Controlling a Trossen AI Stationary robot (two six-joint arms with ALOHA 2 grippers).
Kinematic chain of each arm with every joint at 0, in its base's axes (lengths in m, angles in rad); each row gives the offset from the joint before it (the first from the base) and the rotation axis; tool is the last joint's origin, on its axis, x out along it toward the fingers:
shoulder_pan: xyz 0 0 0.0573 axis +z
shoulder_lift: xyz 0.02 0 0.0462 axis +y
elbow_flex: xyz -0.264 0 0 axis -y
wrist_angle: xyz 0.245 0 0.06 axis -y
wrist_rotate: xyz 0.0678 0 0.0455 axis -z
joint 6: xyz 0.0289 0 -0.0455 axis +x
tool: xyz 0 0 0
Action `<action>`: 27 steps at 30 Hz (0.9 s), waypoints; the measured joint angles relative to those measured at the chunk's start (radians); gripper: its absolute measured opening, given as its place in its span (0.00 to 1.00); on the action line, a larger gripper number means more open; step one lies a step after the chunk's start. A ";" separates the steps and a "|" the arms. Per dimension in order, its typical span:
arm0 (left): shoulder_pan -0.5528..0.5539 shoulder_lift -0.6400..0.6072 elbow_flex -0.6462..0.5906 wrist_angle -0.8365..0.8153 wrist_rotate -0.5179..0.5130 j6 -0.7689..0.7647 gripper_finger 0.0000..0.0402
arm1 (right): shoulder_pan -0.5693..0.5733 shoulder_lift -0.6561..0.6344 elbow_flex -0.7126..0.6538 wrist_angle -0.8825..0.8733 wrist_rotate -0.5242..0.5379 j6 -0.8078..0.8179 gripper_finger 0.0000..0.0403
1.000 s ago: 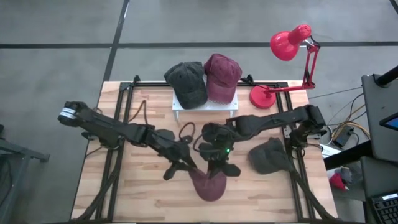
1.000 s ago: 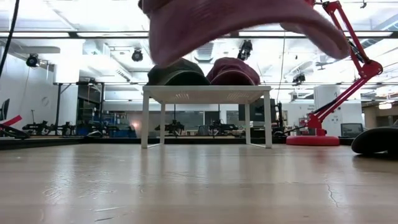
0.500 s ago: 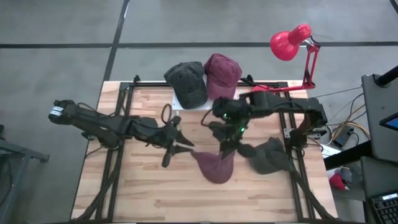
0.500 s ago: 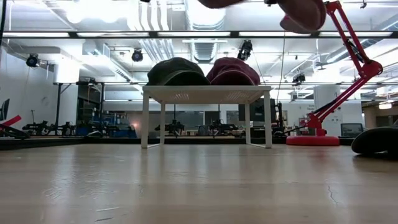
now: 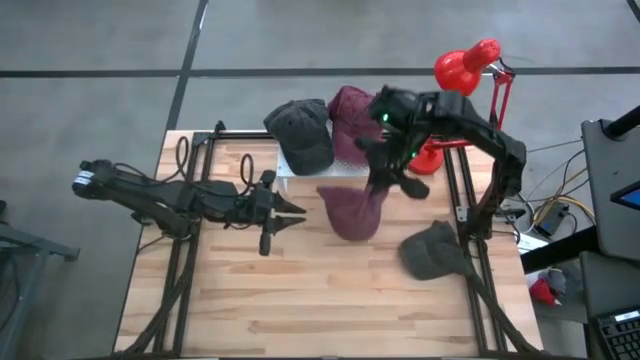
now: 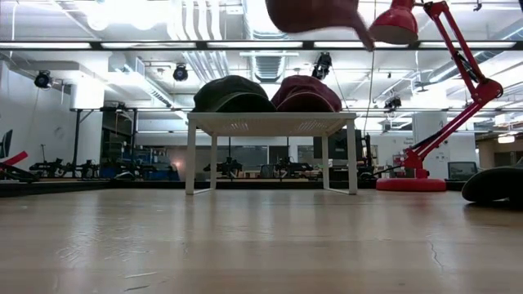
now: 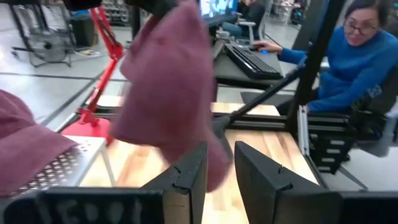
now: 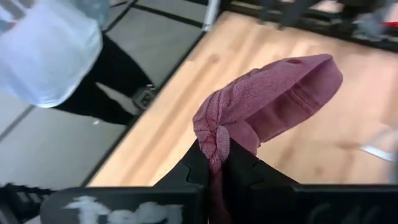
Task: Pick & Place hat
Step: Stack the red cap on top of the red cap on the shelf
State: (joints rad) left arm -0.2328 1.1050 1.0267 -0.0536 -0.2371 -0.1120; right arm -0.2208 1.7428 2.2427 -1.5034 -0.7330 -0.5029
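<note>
While my right tool is clamped on the maroon cap, it hangs below it. My left tool sits beside it, fingers apart, empty.

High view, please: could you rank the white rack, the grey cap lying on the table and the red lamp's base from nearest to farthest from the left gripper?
1. White rack, just beyond the left gripper.
2. Red lamp's base, far right corner.
3. Grey cap lying on the table, right edge; close to the lamp base's rank.

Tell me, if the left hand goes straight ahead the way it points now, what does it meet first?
Probably the maroon hat that the right hand holds up in the air. It hangs directly ahead of the left hand, though whether their heights match is unclear.
</note>
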 joint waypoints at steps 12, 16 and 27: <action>0.027 -0.072 0.000 0.000 -0.080 0.084 0.24 | -0.263 0.005 0.028 -0.026 -0.006 -0.175 0.03; 0.067 -0.096 0.000 -0.010 -0.076 0.086 0.24 | -0.337 0.014 0.028 0.009 -0.008 -0.207 0.03; 0.173 -0.126 0.000 -0.088 -0.068 0.097 0.24 | -0.477 0.069 0.028 0.017 -0.008 -0.244 0.03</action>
State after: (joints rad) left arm -0.0601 0.9787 1.0264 -0.1415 -0.3054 -0.0151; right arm -0.6983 1.8120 2.2704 -1.4862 -0.7413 -0.7466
